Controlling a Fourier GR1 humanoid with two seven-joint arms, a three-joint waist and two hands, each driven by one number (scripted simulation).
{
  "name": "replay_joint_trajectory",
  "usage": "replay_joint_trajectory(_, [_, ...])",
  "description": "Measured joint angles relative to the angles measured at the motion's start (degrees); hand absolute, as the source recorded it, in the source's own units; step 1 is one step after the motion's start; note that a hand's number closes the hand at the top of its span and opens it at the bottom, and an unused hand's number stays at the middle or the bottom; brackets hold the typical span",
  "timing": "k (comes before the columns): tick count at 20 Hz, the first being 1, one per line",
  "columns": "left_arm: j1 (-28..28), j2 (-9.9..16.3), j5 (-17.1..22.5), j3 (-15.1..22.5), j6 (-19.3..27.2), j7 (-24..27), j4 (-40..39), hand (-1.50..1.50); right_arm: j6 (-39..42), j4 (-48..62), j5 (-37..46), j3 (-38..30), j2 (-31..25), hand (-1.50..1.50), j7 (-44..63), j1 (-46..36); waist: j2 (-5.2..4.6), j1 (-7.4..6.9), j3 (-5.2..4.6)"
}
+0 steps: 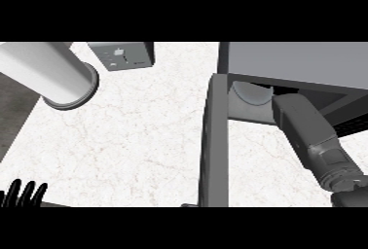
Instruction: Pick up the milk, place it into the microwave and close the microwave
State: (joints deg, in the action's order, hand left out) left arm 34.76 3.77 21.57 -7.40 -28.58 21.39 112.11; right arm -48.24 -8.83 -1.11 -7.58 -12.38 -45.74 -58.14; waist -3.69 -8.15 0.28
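- Our left hand (24, 193) is resting at the lower left edge, fingers straight up, holding nothing.
- Our right forearm (310, 136) is reaching into the microwave (295, 58) past its open door (215, 146); swinging out, it risks catching that door.
- Our right hand and the milk are hidden inside, so we cannot tell its fingers' state.

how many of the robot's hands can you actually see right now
1. The left hand rests open at the lower left edge, fingers up. The right forearm reaches into the open microwave, so the right hand is hidden inside.
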Motion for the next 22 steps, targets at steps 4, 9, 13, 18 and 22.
replay_joint_trajectory(4, [-1.06,0.21,0.1,-0.07,-0.19,-0.04,-0.89,-1.5,-1.96,0.45,0.43,-0.3,-0.41,1.5,0.43,-1.02,-0.17,-0.34,0.0])
replay_joint_trajectory(9, [-1.74,0.76,-0.37,-0.35,-0.43,0.25,-0.59,-1.5,-11.14,5.59,5.2,3.32,-3.0,-1.5,10.16,2.98,-1.21,-1.64,-0.96])
replay_joint_trajectory(13, [-2.82,1.05,-0.83,-0.37,-0.22,0.01,-0.78,-1.5,-15.33,6.58,9.59,7.14,-3.15,-1.5,16.83,4.23,-1.27,-2.73,-1.22])
replay_joint_trajectory(18, [-3.72,1.17,-1.08,-0.46,-0.06,-0.2,-1.68,-1.5,-10.35,7.53,12.59,10.19,-0.47,-1.5,15.3,1.26,-0.72,-2.57,-0.28])
replay_joint_trajectory(22, [-4.21,1.05,-1.42,-0.29,0.12,-0.27,-1.97,-1.5,-6.9,7.98,13.64,11.25,1.41,-1.5,14.71,0.04,-0.66,-2.48,-0.01])
